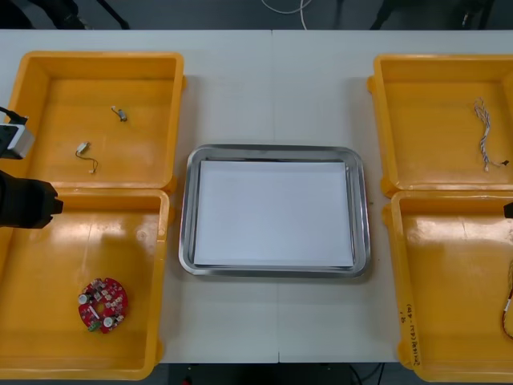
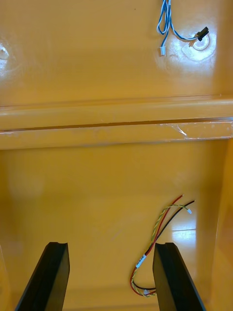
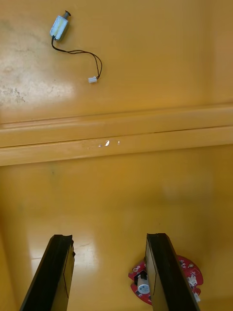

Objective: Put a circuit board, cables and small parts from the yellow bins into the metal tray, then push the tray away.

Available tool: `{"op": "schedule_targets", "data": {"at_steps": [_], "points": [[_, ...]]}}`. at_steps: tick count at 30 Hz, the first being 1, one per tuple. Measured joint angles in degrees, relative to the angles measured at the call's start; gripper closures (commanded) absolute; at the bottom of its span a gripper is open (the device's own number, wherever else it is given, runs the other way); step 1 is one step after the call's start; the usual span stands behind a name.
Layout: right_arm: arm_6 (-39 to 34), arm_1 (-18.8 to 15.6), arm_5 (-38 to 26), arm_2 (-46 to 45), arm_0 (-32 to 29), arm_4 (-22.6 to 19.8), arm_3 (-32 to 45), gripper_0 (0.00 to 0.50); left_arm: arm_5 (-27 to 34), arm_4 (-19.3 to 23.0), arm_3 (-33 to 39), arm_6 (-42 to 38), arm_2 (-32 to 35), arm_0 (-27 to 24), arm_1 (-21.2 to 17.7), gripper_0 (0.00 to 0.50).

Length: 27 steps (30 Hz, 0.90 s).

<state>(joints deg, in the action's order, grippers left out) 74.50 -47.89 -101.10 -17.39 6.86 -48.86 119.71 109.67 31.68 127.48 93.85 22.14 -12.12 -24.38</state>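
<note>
A round red circuit board (image 1: 103,305) lies in the near left yellow bin (image 1: 48,265). My left gripper (image 3: 110,274) hovers open over that bin, with the circuit board (image 3: 188,281) just outside its fingers (image 3: 162,272). My right gripper (image 2: 111,277) hangs open above the near right bin (image 1: 449,281); a red and yellow cable (image 2: 160,233) lies by one of its fingertips (image 2: 172,274). The metal tray (image 1: 272,150), white inside, sits between the bins with nothing in it.
The far left bin (image 1: 100,58) holds two small metal parts (image 1: 119,113) (image 1: 83,151), one with a black lead (image 3: 59,26). A twisted blue and white cable (image 1: 483,132) (image 2: 167,24) lies in the far right bin (image 1: 433,60). The left arm (image 1: 28,203) is at the table's left edge.
</note>
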Motion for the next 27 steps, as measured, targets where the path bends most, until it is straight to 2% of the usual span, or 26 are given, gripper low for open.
{"op": "schedule_targets", "data": {"at_steps": [27], "points": [[0.0, 0.0, 0.0, 0.0, 0.0, 0.0, 0.0, 0.0, 0.0, 0.0, 0.0, 0.0, 0.0, 0.0, 0.0, 0.07]]}}
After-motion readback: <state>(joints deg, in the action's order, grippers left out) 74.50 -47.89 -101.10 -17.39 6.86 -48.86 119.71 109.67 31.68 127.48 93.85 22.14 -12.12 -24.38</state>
